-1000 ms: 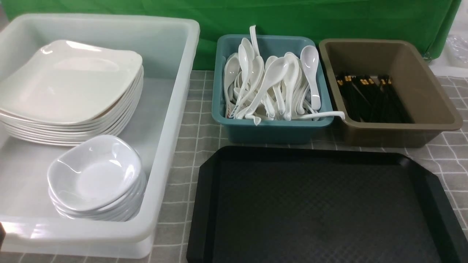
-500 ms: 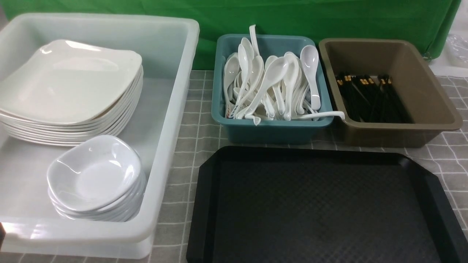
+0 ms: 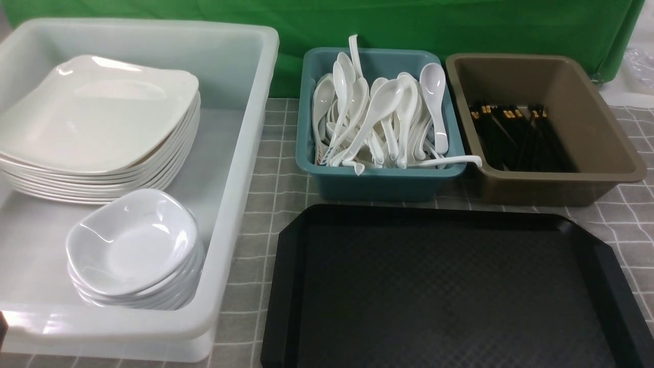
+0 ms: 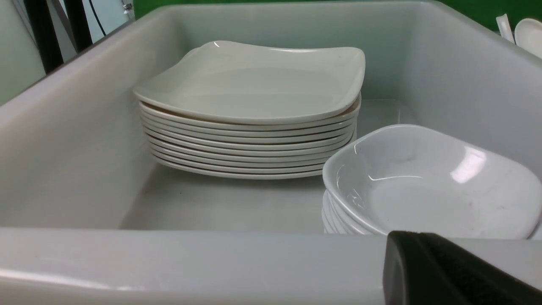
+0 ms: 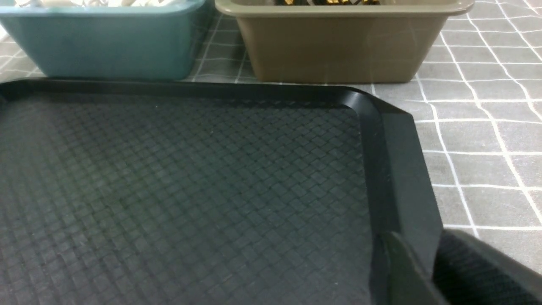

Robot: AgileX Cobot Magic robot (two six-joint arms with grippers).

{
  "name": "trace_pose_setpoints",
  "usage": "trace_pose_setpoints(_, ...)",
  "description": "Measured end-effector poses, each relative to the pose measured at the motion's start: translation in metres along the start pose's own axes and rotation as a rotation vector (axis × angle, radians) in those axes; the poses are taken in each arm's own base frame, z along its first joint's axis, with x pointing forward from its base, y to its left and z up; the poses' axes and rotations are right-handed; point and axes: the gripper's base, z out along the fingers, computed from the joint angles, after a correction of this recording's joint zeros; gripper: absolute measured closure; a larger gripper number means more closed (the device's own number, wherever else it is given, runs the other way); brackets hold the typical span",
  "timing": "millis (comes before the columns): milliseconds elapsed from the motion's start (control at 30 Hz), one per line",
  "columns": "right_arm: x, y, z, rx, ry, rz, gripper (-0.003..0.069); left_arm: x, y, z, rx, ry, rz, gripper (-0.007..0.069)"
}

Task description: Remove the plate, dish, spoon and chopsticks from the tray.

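The black tray (image 3: 449, 286) lies front right, and nothing rests on the part of it that I see. Large white plates (image 3: 97, 112) are stacked in the white tub, with a pile of small dishes (image 3: 133, 245) in front of them. White spoons (image 3: 383, 112) fill the teal tub. Black chopsticks (image 3: 516, 133) lie in the brown tub. Neither arm shows in the front view. My left gripper (image 4: 406, 245) is shut, before the white tub's near wall, about level with its rim. My right gripper (image 5: 419, 241) is open over the tray's (image 5: 169, 190) right rim, holding nothing.
The white tub (image 3: 245, 102) takes up the left side. The teal tub (image 3: 378, 181) and the brown tub (image 3: 562, 184) stand side by side behind the tray. A grey checked cloth (image 3: 271, 194) covers the table, with a green backdrop behind.
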Motion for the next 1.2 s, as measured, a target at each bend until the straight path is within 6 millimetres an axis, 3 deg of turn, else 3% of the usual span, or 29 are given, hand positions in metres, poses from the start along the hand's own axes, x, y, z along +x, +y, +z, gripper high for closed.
trace_pose_setpoints(500,0.0,0.0,0.0,0.0,0.0,0.0,0.0426,0.0,0.0,0.0,0.0,0.0,0.003,0.0613)
trace_pose_setpoints(1200,0.0,0.0,0.0,0.0,0.0,0.001,0.0424,0.0,0.0,0.0,0.0,0.0,0.001,0.0613)
